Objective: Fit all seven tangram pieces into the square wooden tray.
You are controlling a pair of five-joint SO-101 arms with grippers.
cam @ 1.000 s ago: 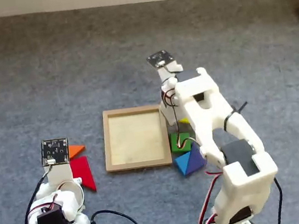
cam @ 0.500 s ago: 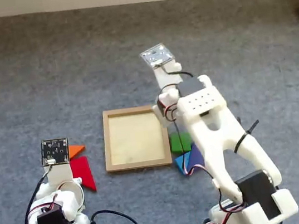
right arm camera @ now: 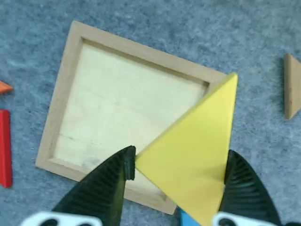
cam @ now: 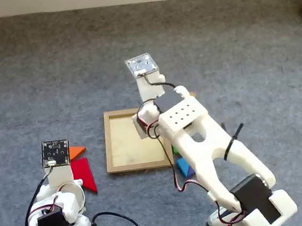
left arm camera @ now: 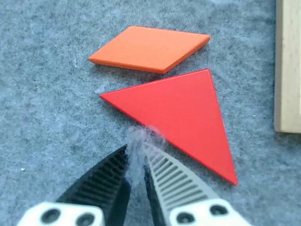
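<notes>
The square wooden tray (cam: pixel 109 145) lies on the grey carpet, with nothing in it (right arm camera: pixel 73 61). My right gripper (right arm camera: pixel 181 157) is shut on the yellow triangle (right arm camera: pixel 193 146), which hangs over the tray's near right corner. In the high view the right arm (cam: pixel 177 115) reaches over the tray's right half. My left gripper (left arm camera: pixel 136 153) is shut and holds nothing, its tips just short of the red triangle (left arm camera: pixel 178 110) (cam: pixel 84 174). The orange parallelogram (left arm camera: pixel 148 49) (cam: pixel 77 152) lies just beyond the red one, left of the tray.
A blue piece (cam: pixel 183 168) and a green piece (cam: pixel 175 150) peek out under the right arm beside the tray's right edge. A tan triangle (right arm camera: pixel 291 92) lies on the carpet past the tray. Open carpet stretches behind the tray and to the far left.
The right arm has swung left from beside the tray's right edge to over the tray, carrying the yellow triangle. The left arm has kept still.
</notes>
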